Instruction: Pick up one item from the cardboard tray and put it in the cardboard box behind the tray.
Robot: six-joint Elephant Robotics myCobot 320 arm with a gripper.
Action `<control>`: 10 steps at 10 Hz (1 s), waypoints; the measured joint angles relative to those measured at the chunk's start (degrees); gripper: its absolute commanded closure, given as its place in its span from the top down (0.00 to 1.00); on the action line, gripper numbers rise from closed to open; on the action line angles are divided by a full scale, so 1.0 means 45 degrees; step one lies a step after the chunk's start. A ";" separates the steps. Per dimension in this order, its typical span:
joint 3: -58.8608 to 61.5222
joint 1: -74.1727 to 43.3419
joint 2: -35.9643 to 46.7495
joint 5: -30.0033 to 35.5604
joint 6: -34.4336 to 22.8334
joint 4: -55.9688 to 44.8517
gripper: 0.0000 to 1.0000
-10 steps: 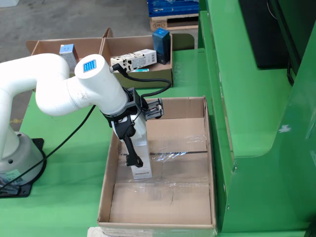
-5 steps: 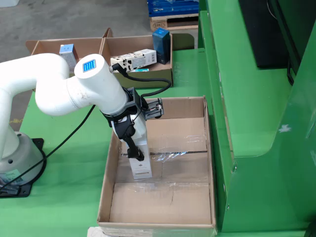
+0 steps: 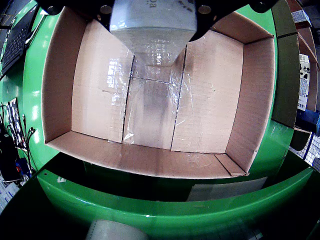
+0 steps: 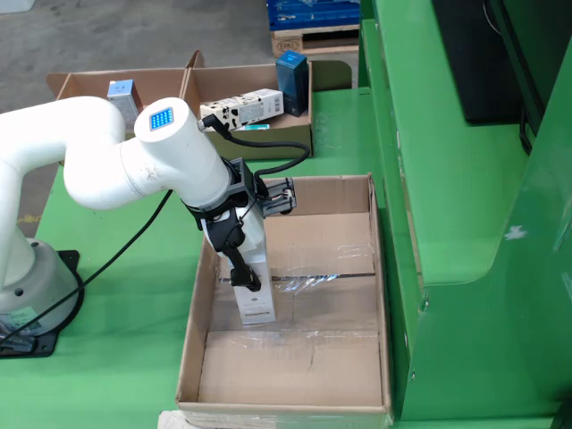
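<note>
The claw is closed on one tall white carton, its black fingers pressed against the carton's sides. In the fixed view the carton stands upright, its lower end down inside the cardboard tray near the tray's left wall; whether it touches the tray floor cannot be told. In the wrist view the white carton fills the top edge between the dark finger parts, and the cardboard tray spreads below it, its floor bare apart from clear tape over the flap seams.

The tray sits on the green worktop, directly beneath the claw. The white arm reaches in from the left of the fixed view, a black cable trailing from it.

Beyond the claw, toward the back, stands a cardboard box split into two compartments. The left one holds one small white-and-blue box. The right one holds at least three things: one black-and-white patterned carton lying flat, one dark blue box standing upright and one small flat teal item.
</note>
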 measured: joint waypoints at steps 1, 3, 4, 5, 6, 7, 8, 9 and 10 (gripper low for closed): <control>0.0000 0.0000 0.0000 0.0000 0.0000 0.0000 0.00; 0.0000 0.0000 0.0000 0.0000 0.0000 0.0000 0.00; 0.0000 0.0000 0.0000 0.0000 0.0000 0.0000 0.00; 0.0000 0.0000 0.0000 0.0000 0.0000 0.0000 0.00; 0.0000 0.0000 0.0000 0.0000 0.0000 0.0000 0.00; 0.0058 0.0000 0.0000 0.0000 -0.0038 0.0000 0.00; 0.0098 0.0000 -0.0040 0.0000 -0.0058 0.0020 0.00; 0.0118 0.0000 -0.0040 0.0000 -0.0058 0.0038 0.00; -0.0351 0.0138 0.0233 -0.0058 -0.0136 0.0409 0.00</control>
